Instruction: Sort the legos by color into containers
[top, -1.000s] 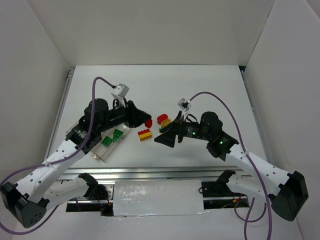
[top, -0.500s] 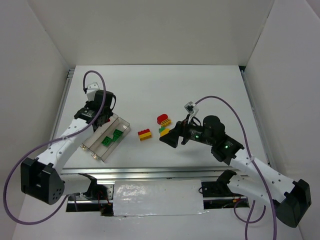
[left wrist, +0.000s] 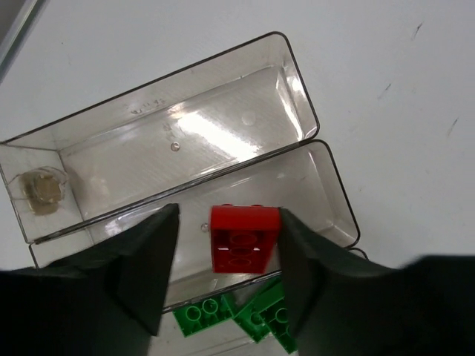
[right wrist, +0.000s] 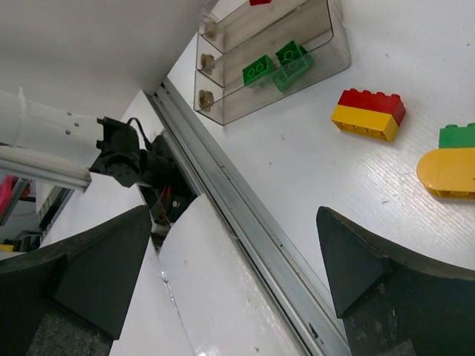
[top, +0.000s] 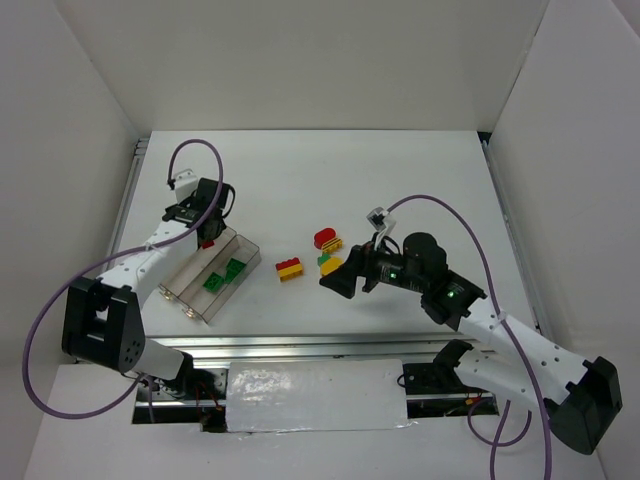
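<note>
My left gripper (top: 207, 238) hangs over the clear three-compartment tray (top: 243, 247). Its jaws (left wrist: 228, 222) are open, and a red brick (left wrist: 245, 239) sits between them over the middle compartment, against the right finger and apart from the left. Two green bricks (left wrist: 256, 319) lie in the near compartment; the far compartment (left wrist: 185, 141) is empty. My right gripper (top: 335, 280) is open and empty beside the loose bricks: a red-on-yellow brick (top: 290, 268), a red rounded piece on yellow (top: 326, 240), and a green and yellow pair (top: 328, 264).
The right wrist view shows the tray (right wrist: 326, 44), the red-on-yellow brick (right wrist: 369, 115), a yellow rounded brick (right wrist: 449, 172), a green brick (right wrist: 456, 137) and the metal rail (right wrist: 245, 222) at the table's near edge. White walls enclose the table.
My left arm swung back from the table's middle to the tray, carrying the red brick; its jaws now stand open around it. The right gripper shifted slightly right.
</note>
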Controlling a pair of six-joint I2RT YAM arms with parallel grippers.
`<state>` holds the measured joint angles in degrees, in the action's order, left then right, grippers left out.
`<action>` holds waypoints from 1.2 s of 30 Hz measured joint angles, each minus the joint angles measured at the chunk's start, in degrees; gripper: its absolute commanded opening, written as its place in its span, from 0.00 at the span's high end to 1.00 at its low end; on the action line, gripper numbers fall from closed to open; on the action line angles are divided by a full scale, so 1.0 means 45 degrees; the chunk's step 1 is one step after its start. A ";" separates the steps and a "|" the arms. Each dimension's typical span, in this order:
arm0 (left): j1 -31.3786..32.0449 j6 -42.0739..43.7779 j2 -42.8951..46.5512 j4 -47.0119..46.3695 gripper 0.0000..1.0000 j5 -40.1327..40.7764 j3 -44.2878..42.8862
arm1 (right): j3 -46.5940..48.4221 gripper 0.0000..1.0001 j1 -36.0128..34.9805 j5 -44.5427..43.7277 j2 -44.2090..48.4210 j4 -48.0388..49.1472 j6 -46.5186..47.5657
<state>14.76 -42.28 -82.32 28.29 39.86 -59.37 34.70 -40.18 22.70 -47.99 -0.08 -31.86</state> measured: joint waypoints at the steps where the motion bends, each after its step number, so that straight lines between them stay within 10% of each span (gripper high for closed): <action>1: 0.0000 -0.0010 0.0000 -0.0083 0.25 -0.0005 0.0000 | 0.0000 0.00 0.0000 0.0000 -0.0058 0.0000 0.0005; 14: -0.0034 -0.0272 0.0112 -0.0180 0.11 -0.0291 0.0034 | 0.0442 0.01 -0.0005 -0.1151 -0.1739 -0.0753 -0.0209; 25: 0.0495 0.1263 0.4483 -0.1088 0.00 -0.5882 0.0782 | 0.2827 0.02 -0.0160 -0.6465 -0.5411 -0.4269 -0.1744; 36: 0.1501 0.3152 0.7091 -0.0374 0.00 -1.0758 0.1447 | 0.4619 0.02 -0.0627 -0.7752 -0.7854 -0.5396 -0.1685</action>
<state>21.52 -28.10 -50.41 26.61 -8.56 -52.86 55.48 -43.00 -12.19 -83.33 -24.36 -39.44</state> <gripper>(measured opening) 0.994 0.975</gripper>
